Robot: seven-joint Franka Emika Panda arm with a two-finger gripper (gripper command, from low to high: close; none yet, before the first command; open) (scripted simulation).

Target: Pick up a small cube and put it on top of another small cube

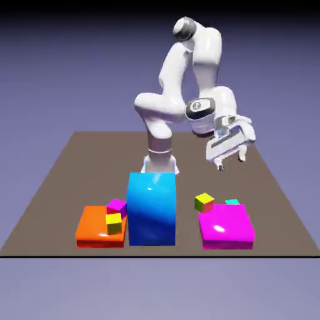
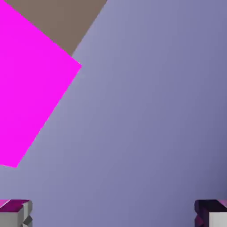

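The small teal-green cube (image 1: 232,202) lies on the table just behind the flat magenta slab (image 1: 226,228), with only its top showing. A yellow-green small cube (image 1: 204,202) rests at the slab's far-left corner. My gripper (image 1: 230,160) hangs in the air well above and behind both cubes, open and empty. In the hand view the fingertips (image 2: 15,213) stand far apart at the bottom corners around my gripper (image 2: 113,215). Only the magenta slab (image 2: 31,84) and a strip of table show there; no cube is in that view.
A tall blue block (image 1: 151,209) stands at the front middle. Toward the exterior view's left lies a flat orange slab (image 1: 94,228) with a small magenta cube (image 1: 117,205) and a small yellow cube (image 1: 114,223) on it.
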